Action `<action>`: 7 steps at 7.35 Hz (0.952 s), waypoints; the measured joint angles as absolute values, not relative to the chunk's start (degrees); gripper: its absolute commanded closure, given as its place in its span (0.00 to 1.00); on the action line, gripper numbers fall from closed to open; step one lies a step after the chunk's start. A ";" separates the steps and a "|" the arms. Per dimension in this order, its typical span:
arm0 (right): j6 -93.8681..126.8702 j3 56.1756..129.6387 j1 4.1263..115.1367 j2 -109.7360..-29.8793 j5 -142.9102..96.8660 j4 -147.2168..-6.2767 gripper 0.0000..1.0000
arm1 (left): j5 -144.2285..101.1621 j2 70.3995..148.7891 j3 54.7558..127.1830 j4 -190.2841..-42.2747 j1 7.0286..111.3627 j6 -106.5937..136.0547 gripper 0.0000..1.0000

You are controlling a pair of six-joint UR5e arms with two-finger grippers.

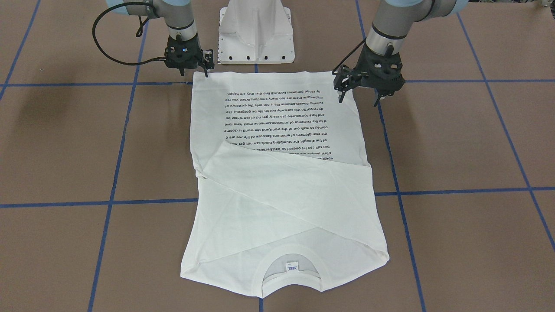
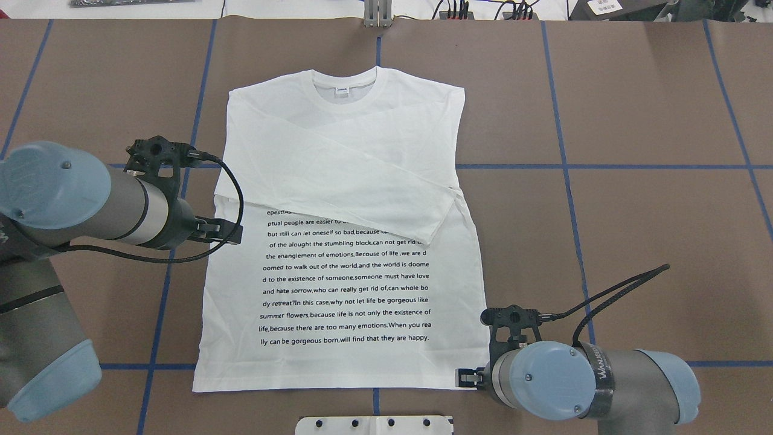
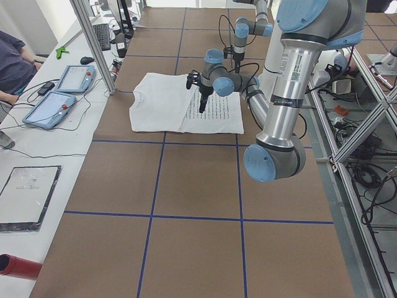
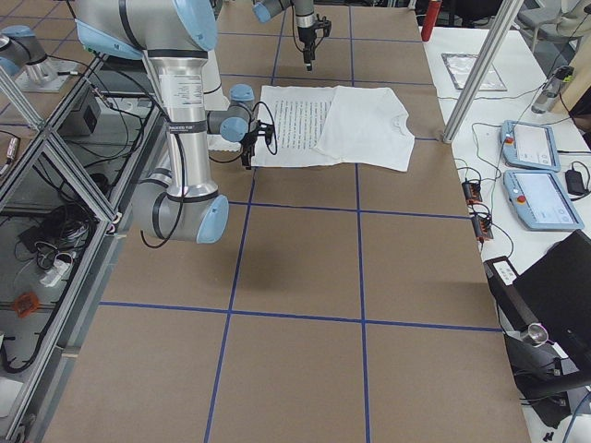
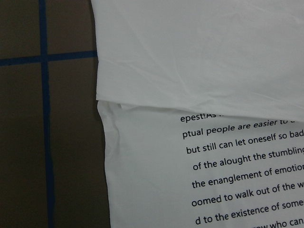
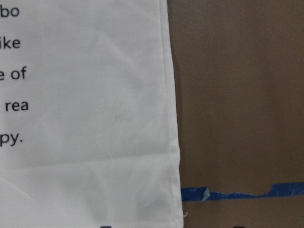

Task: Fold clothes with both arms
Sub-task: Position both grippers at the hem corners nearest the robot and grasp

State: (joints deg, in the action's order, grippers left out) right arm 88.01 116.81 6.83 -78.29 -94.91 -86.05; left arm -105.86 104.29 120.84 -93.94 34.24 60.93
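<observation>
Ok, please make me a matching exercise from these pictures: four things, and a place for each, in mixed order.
1. label
2. sleeves
3. left gripper
4. right gripper

A. over a hem corner
B. inside the neck
C. folded across the body
D. over the side edge, by a cuff

Pairs: 1-B, 2-C, 3-D, 4-A

crossed sleeves [image 2: 338,175] cover part of the shirt's [image 2: 229,344] text [image 2: 347,278].

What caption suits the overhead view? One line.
Printed white shirt laid flat, left gripper at its side edge, right gripper at a hem corner.
</observation>
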 measured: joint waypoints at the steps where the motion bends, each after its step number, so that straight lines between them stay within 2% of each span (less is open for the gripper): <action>1: 87.99 116.59 6.82 -78.26 -94.92 -85.99 0.36 | -105.83 104.29 120.89 -93.90 34.26 60.96 0.00; 3: 87.98 116.56 6.80 -78.17 -94.92 -85.91 0.38 | -105.82 104.29 120.93 -93.87 34.23 61.01 0.00; 5: 87.98 116.34 6.93 -77.33 -94.87 -85.93 0.45 | -105.82 104.39 120.94 -93.87 34.20 61.09 0.00; 7: 87.98 115.75 6.97 -76.81 -94.84 -85.95 0.45 | -105.82 104.41 120.86 -93.87 34.19 61.18 0.00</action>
